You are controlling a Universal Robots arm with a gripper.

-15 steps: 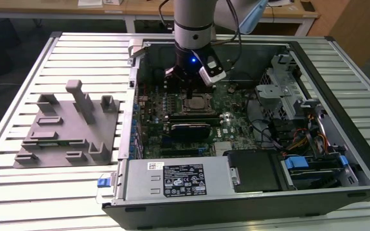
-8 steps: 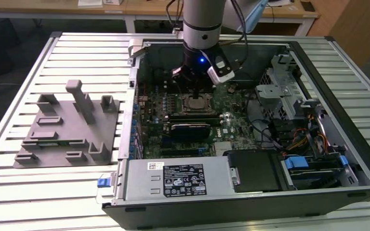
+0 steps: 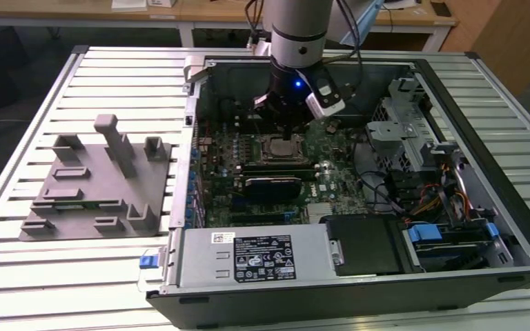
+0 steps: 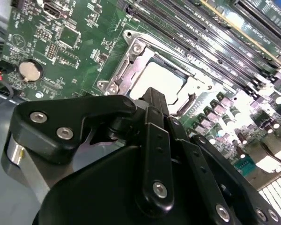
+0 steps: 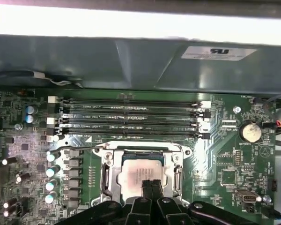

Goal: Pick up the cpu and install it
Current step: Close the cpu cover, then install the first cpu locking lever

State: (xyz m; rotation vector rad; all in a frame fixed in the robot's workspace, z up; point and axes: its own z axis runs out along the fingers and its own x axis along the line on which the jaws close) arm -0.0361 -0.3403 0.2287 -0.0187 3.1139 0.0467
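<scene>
One risk: your hand (image 5: 152, 185), closed and empty, hangs over the cpu (image 5: 135, 172) in its socket (image 5: 107, 177); dragging sideways could unseat it.

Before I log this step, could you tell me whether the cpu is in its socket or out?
In: the cpu lies flat inside the socket frame, under the gripper.
</scene>
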